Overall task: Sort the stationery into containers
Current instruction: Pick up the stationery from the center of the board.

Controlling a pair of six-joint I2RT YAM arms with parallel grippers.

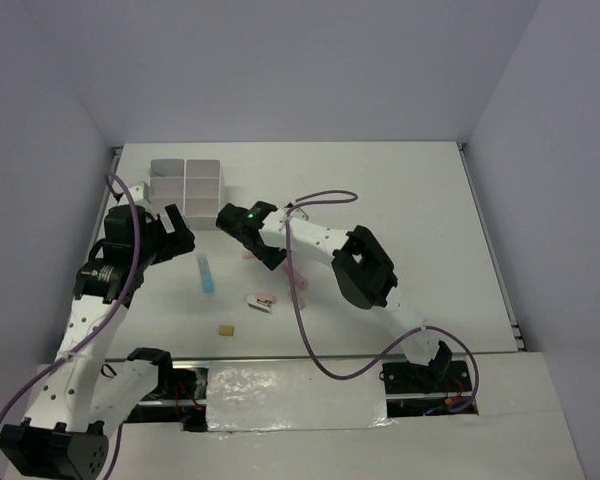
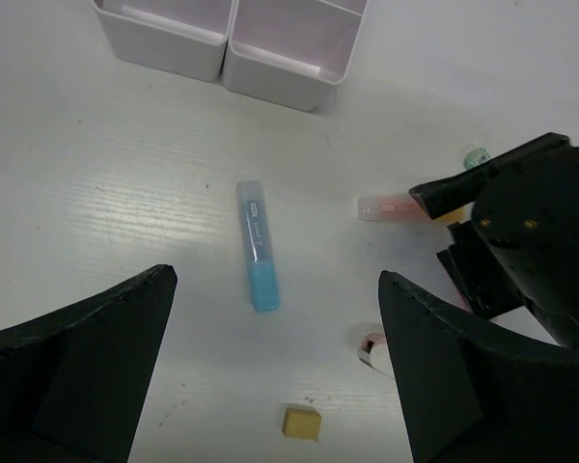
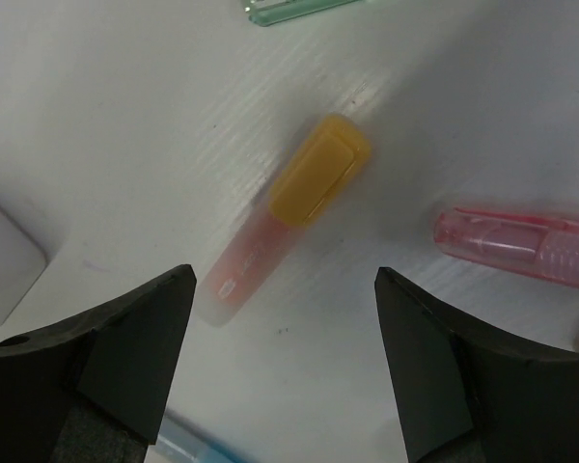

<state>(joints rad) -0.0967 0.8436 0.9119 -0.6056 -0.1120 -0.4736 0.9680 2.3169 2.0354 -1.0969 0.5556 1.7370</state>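
The white divided box (image 1: 185,185) stands at the back left; two of its compartments show in the left wrist view (image 2: 227,48). A blue highlighter (image 1: 206,272) lies in front of it (image 2: 258,246). My left gripper (image 1: 178,240) is open and empty above the table, just left of it (image 2: 275,280). A tan block (image 2: 301,422) and a small white and pink stapler lie nearer. My right gripper (image 1: 263,248) is open and empty (image 3: 285,275), hovering over an orange-yellow capped highlighter (image 3: 280,217). A pink pen (image 3: 521,246) and a green pen (image 3: 289,10) lie beside it.
The right arm's black gripper head (image 2: 521,231) sits close to the right of my left gripper. The right arm's purple cable (image 1: 300,300) trails across the table. A corner of the box (image 3: 5,270) shows at the right wrist view's left edge.
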